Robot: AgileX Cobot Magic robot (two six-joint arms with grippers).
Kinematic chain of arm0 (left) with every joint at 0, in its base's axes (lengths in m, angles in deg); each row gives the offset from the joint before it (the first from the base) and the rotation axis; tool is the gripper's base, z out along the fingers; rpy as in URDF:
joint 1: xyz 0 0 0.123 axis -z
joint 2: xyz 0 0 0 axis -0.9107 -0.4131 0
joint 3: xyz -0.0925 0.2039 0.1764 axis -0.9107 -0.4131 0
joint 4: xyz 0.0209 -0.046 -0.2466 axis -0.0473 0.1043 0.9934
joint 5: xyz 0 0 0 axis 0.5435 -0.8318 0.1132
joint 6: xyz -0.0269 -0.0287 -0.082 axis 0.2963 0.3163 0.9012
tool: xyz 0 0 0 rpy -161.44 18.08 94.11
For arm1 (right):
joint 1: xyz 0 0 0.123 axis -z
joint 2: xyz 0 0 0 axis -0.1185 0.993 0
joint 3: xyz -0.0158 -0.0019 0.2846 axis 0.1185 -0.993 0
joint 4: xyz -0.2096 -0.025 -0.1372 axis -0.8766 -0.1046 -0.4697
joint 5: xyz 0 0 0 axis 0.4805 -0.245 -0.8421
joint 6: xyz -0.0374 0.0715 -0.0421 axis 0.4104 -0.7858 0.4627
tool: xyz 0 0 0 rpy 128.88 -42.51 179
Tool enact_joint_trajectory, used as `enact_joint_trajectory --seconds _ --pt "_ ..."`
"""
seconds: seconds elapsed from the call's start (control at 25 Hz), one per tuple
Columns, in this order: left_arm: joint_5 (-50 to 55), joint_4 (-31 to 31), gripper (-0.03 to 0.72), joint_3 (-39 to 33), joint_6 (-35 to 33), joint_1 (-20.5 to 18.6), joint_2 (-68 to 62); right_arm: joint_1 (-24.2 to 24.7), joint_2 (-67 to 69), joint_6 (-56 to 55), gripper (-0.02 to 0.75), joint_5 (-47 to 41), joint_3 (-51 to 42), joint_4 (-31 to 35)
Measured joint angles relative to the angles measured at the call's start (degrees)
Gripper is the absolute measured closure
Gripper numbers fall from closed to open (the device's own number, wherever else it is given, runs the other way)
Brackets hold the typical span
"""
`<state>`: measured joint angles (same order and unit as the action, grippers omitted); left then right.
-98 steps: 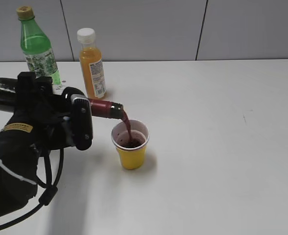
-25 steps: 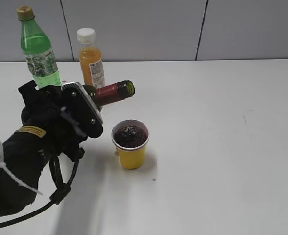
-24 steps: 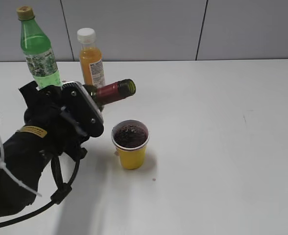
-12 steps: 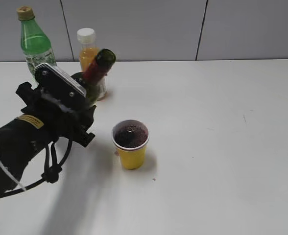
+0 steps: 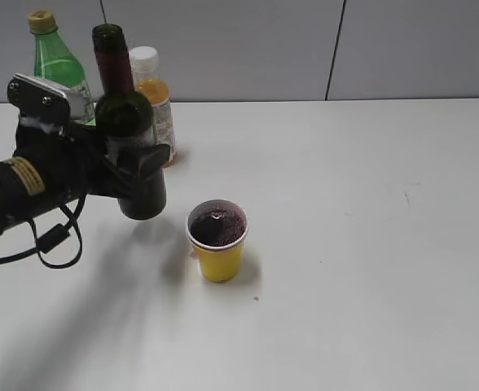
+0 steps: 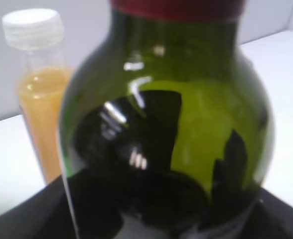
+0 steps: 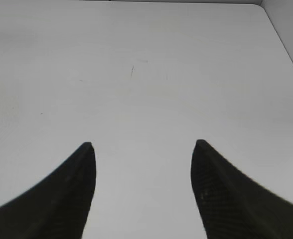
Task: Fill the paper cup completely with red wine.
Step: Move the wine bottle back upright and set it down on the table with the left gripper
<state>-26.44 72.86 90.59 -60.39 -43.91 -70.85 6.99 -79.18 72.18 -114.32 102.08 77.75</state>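
The yellow paper cup (image 5: 218, 241) stands on the white table, holding dark red wine (image 5: 217, 227) close to its white rim. My left gripper (image 5: 134, 167) is shut on the dark glass wine bottle (image 5: 125, 114), which is upright just left of and behind the cup, its base above the table. The bottle fills the left wrist view (image 6: 171, 124). My right gripper (image 7: 142, 145) is open and empty over bare table; it does not show in the exterior view.
An orange juice bottle (image 5: 151, 90) with a white cap and a green soda bottle (image 5: 54, 63) stand at the back left, right behind the wine bottle. The juice bottle also shows in the left wrist view (image 6: 37, 99). A small red drop (image 5: 256, 298) lies near the cup.
My left gripper has turned the wine bottle from tilted toward the cup to upright and swung its mouth back to the left. The cup has not moved.
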Motion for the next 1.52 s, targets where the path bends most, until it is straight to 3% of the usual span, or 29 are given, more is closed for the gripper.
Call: enact_joint_trajectory --seconds 0.2,0.48,0.72,1.12,1.52 --pt "0.0 -16.5 0.137 5.3 8.9 -5.4 -1.2 0.0 0.0 0.0 0.278 0.0 0.0 0.0" --pt "-1.4 -26.2 0.137 17.8 14.0 -5.8 -9.6 0.0 0.0 0.0 0.278 0.0 0.0 0.0" --pt "-1.3 -27.8 0.137 25.5 14.2 -5.1 -15.9 0.0 0.0 0.0 0.278 0.0 0.0 0.0" --pt "-1.5 -27.8 0.137 27.9 14.3 -1.5 -21.2 0.0 0.0 0.0 0.278 0.0 0.0 0.0" --pt "-1.7 -26.7 0.138 28.0 13.9 -1.4 -23.5 0.0 0.0 0.0 0.278 0.0 0.0 0.0"
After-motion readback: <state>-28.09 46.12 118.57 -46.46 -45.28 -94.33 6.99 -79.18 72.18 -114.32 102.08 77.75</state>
